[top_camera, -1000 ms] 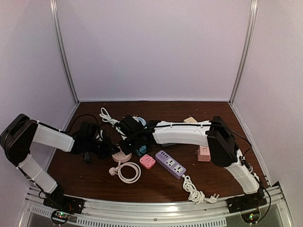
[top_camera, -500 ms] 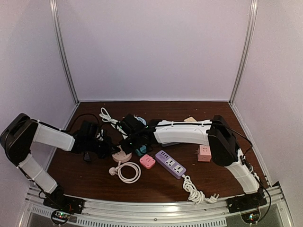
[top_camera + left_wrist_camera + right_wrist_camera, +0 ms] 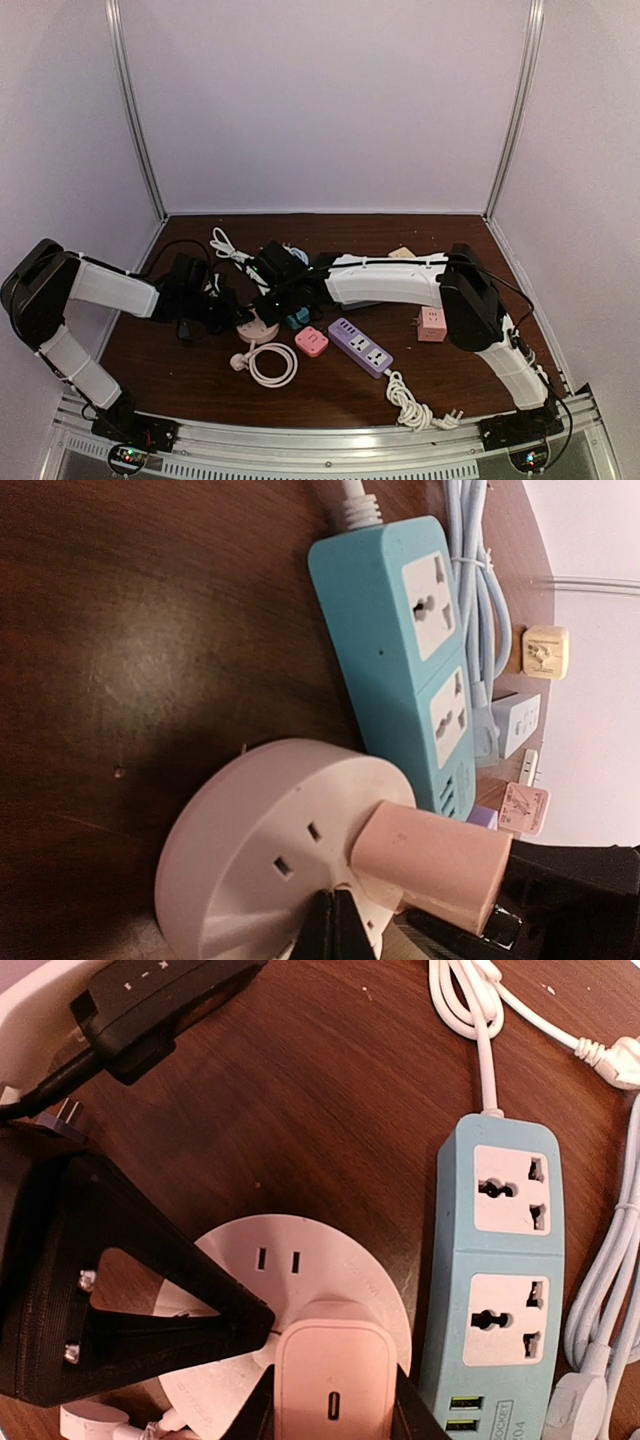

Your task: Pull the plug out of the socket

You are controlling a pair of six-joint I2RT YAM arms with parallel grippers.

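Pale pink plug point(image 3: 335, 1375) seated in the round pink socket point(image 3: 290, 1255), left of the table's point(image 3: 200, 380) middle. Right gripper point(image 3: 333, 1410) pinches the plug's two sides. Left gripper point(image 3: 332, 928): fingers pressed together, tip on the socket's top face, just beside the plug. Teal power strip point(image 3: 500, 1270) lies just beside the socket, on its right-edge side.

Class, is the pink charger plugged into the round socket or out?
Plugged in: the pink charger sits seated on the round socket.
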